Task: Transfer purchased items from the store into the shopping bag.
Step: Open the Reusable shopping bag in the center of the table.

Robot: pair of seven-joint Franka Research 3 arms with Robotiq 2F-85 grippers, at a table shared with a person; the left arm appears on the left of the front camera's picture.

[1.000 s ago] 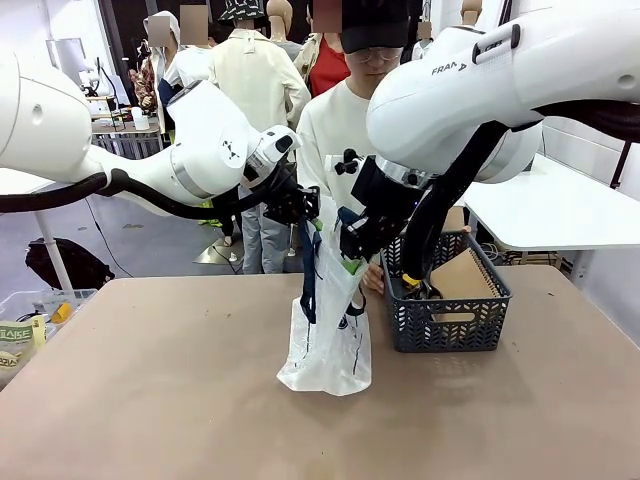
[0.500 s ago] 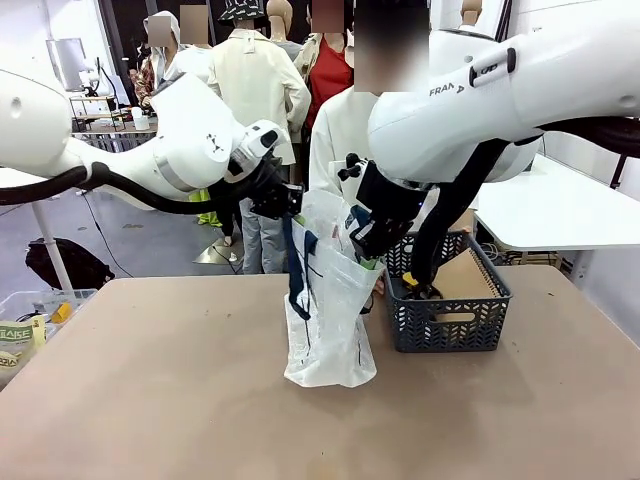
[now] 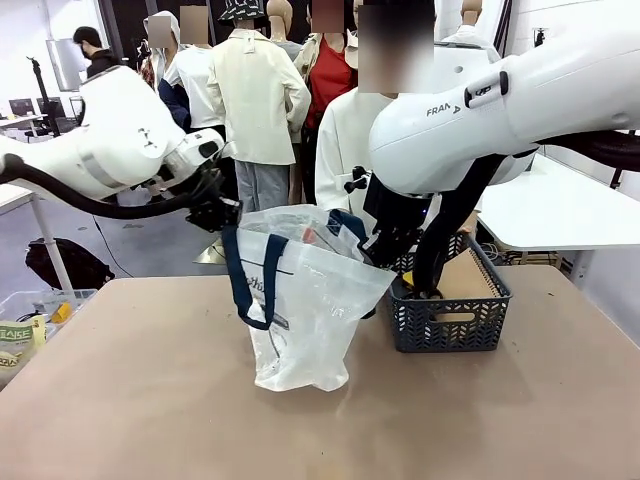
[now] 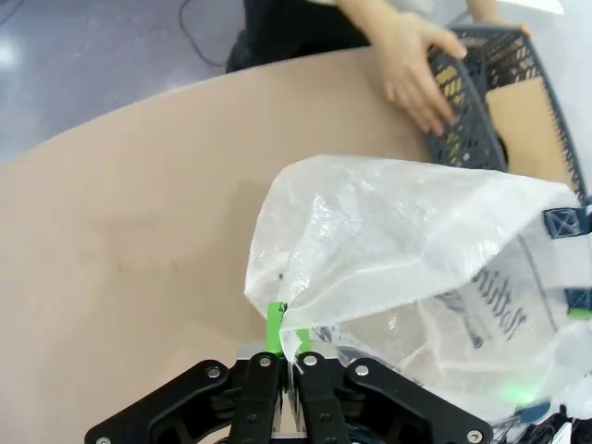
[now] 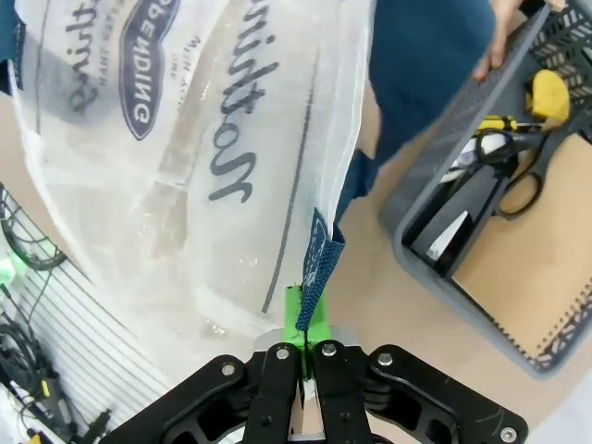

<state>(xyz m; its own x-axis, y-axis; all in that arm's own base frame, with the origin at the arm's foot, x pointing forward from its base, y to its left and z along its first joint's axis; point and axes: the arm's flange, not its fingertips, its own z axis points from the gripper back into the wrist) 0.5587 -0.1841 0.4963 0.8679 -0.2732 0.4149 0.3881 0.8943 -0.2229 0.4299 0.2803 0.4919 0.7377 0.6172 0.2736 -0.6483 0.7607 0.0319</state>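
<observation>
The translucent white shopping bag (image 3: 300, 300) with navy strap handles stands mid-table, its mouth stretched wide between both arms. My left gripper (image 3: 222, 215) is shut on the bag's left rim; in the left wrist view the crinkly plastic (image 4: 398, 250) is pinched between the green pads of the gripper (image 4: 289, 356). My right gripper (image 3: 378, 245) is shut on the right rim; the right wrist view has its gripper (image 5: 305, 347) clamping the navy strap (image 5: 319, 264) and the bag's printed side (image 5: 185, 139).
A dark grey lattice basket (image 3: 445, 320) sits right of the bag, holding cardboard, scissors (image 5: 504, 176) and a yellow item (image 5: 550, 92). A person stands behind the table, a hand (image 4: 416, 65) on the basket's rim. A clear bin (image 3: 25, 320) stands far left.
My left gripper has pulled the bag's left rim leftwards, and the bag's mouth has spread from a narrow fold to wide open. The right gripper stayed roughly in place.
</observation>
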